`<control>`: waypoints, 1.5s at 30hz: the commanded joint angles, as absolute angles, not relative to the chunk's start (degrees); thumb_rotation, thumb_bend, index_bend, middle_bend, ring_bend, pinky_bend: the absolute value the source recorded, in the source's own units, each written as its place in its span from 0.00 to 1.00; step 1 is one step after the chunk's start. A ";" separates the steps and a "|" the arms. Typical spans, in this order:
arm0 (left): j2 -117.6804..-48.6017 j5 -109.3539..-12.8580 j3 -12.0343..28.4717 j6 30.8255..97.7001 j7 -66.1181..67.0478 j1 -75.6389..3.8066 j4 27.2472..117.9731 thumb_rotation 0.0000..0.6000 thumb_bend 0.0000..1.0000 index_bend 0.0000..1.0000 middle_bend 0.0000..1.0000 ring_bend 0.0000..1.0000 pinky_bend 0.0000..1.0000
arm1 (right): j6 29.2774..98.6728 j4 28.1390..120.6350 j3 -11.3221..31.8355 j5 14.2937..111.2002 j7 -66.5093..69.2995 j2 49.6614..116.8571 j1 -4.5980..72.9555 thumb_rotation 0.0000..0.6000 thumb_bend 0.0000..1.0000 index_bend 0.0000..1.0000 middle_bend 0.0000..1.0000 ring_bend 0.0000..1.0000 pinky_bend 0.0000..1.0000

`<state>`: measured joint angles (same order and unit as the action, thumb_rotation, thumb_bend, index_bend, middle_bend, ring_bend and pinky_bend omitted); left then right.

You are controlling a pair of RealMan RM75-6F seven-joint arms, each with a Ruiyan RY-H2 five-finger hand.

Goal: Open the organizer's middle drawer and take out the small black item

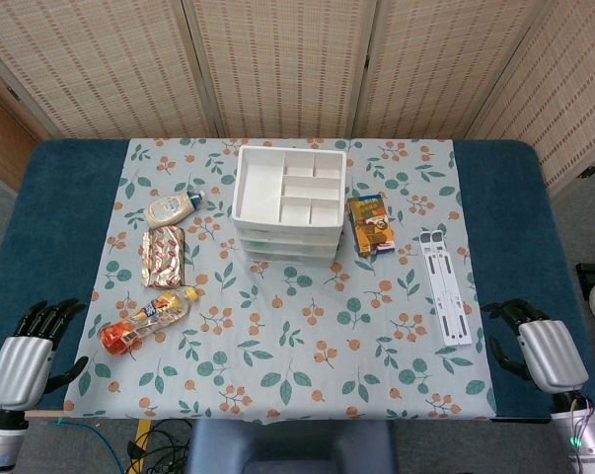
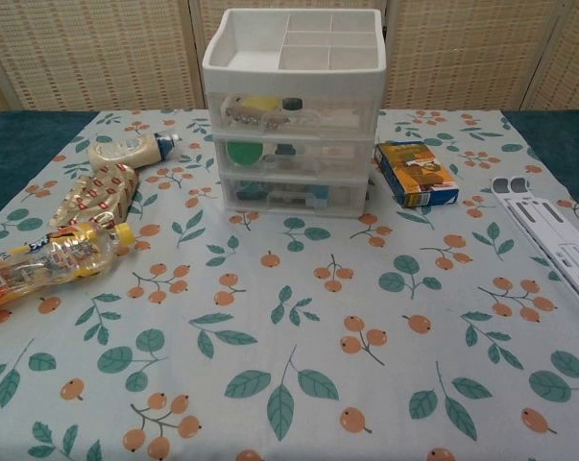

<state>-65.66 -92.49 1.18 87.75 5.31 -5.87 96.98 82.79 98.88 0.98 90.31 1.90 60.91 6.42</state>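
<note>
At the worktop's (image 1: 277,326) near left corner the left hand (image 1: 26,354) hovers off the patterned cloth (image 1: 307,346), its fingers (image 1: 48,318) spread apart and holding nothing. Along the left edge of the cloth lie an orange drink bottle (image 2: 49,261), a red-and-silver foil packet (image 2: 95,197) and a pale squeeze bottle (image 2: 131,149), one behind the other toward the far edge. At the middle of the far edge stands the white organizer (image 2: 294,110). Its open top tray (image 1: 289,185) is split into compartments with nothing visible in them. All three clear drawers are pushed in. The top drawer (image 2: 291,113) shows a yellow thing and a small dark one; the middle drawer (image 2: 291,154) holds a green round thing and, just beside it, a small black item (image 2: 285,150); the bottom drawer (image 2: 291,192) holds bluish things too blurred to name. Just right of the organizer lies an orange box (image 2: 419,173). Nearer the right edge a white perforated strip (image 1: 445,286) lies lengthwise. At the near right corner the right hand (image 1: 546,351) hovers, fingers (image 1: 504,314) apart, holding nothing.
</note>
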 commanded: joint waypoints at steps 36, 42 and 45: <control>-64.56 -90.84 0.88 88.67 -0.59 -4.58 93.26 1.00 0.22 0.18 0.18 0.19 0.12 | 44.93 103.31 13.42 55.42 20.30 79.46 32.02 1.00 0.54 0.06 0.79 0.88 1.00; -64.25 -90.57 1.10 88.72 -1.24 -4.56 92.98 1.00 0.22 0.18 0.18 0.19 0.12 | 40.19 99.59 16.35 49.73 22.10 83.84 36.25 1.00 0.56 0.04 0.81 0.91 1.00; -64.07 -90.50 1.17 88.73 -1.35 -4.55 93.01 1.00 0.22 0.18 0.18 0.19 0.12 | 38.92 97.37 17.68 47.60 22.81 86.06 38.02 1.00 0.57 0.03 0.81 0.91 1.00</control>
<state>-64.06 -90.50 1.17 88.73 -1.35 -4.55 93.01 39.50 98.18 17.16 48.32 22.36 85.21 37.38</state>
